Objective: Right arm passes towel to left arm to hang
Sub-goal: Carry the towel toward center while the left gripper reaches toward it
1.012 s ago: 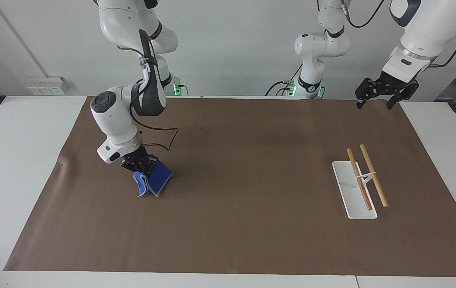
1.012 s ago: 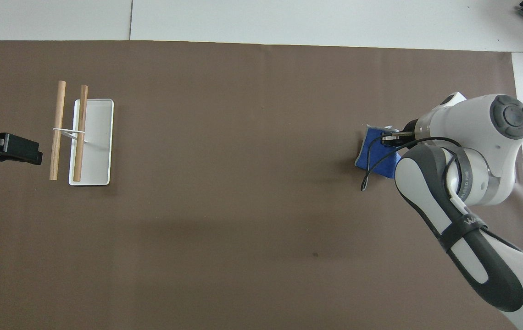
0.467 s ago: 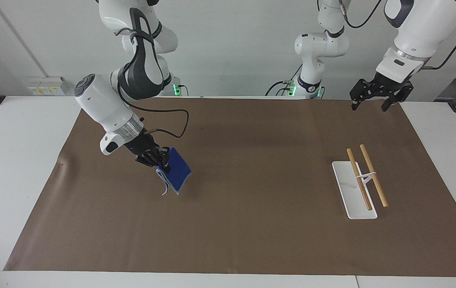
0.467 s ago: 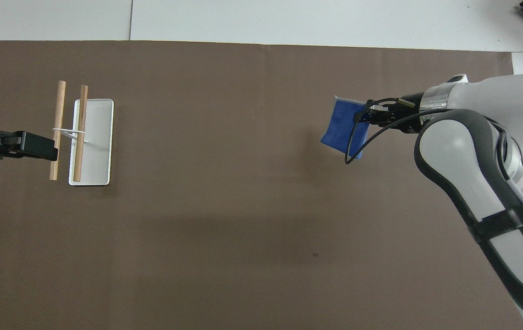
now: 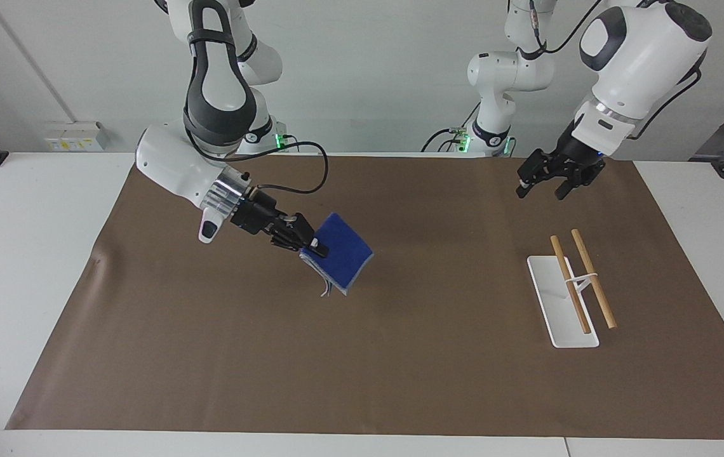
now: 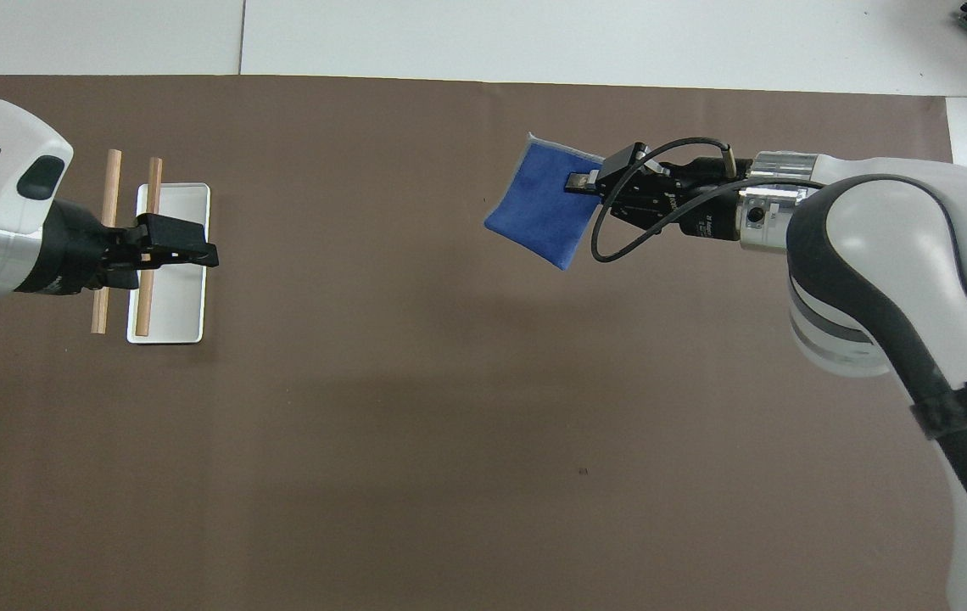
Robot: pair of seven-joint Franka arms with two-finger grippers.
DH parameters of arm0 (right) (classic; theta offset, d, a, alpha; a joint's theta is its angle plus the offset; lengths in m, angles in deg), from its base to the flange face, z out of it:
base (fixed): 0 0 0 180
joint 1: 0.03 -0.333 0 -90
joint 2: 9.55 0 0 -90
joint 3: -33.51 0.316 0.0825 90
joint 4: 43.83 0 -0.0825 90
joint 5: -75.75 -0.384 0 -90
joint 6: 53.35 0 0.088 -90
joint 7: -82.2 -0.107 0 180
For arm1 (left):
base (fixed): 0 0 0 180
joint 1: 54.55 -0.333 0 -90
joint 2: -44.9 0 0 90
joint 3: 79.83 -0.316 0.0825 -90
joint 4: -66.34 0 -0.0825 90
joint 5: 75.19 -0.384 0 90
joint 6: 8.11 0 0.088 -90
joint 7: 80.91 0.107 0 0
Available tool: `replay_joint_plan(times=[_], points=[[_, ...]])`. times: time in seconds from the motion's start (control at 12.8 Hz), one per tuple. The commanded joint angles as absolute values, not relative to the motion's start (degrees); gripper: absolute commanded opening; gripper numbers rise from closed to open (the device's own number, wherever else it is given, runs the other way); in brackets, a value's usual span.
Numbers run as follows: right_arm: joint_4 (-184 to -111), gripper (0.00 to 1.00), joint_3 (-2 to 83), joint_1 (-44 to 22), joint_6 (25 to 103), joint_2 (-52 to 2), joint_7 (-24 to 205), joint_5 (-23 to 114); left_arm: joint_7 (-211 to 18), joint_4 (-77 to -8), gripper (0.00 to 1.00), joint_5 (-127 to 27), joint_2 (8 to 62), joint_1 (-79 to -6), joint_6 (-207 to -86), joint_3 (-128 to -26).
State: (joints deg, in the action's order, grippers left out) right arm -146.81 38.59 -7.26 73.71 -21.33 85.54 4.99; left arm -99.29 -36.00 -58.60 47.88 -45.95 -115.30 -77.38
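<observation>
Blue cloth is what you see first in the facing view: the towel (image 5: pixel 341 259) hangs clear of the brown mat (image 5: pixel 400 381), pinched at one edge by the right gripper (image 5: pixel 314 246); the left gripper (image 5: pixel 549 184) hovers with fingers spread, holding nothing; in the overhead view you find the towel (image 6: pixel 539 204) over mid-mat, and the left gripper (image 6: pixel 195 250) covering the white rack (image 6: pixel 187 297) with its wooden rods (image 6: pixel 108 246).
</observation>
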Motion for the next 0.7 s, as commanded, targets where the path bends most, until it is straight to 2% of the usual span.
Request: replay_joint_plan(times=[0.0,0.23,0.62], points=[[-147.2,0.00,41.1,-6.7,73.1,-20.4,86.8,-0.3,-110.9,-43.1,1.00,-53.8,50.2,-41.6,-126.3,-78.0],[-149.0,0.00,43.1,-7.7,73.6,-19.2,86.9,-7.8,-123.0,-45.4,1.00,-51.5,49.0,-36.7,-136.9,-78.0],[-149.5,0.00,43.1,-9.6,75.1,-19.0,88.1,-11.2,-140.8,-47.2,1.00,-48.5,47.0,-29.3,-147.6,-78.0]])
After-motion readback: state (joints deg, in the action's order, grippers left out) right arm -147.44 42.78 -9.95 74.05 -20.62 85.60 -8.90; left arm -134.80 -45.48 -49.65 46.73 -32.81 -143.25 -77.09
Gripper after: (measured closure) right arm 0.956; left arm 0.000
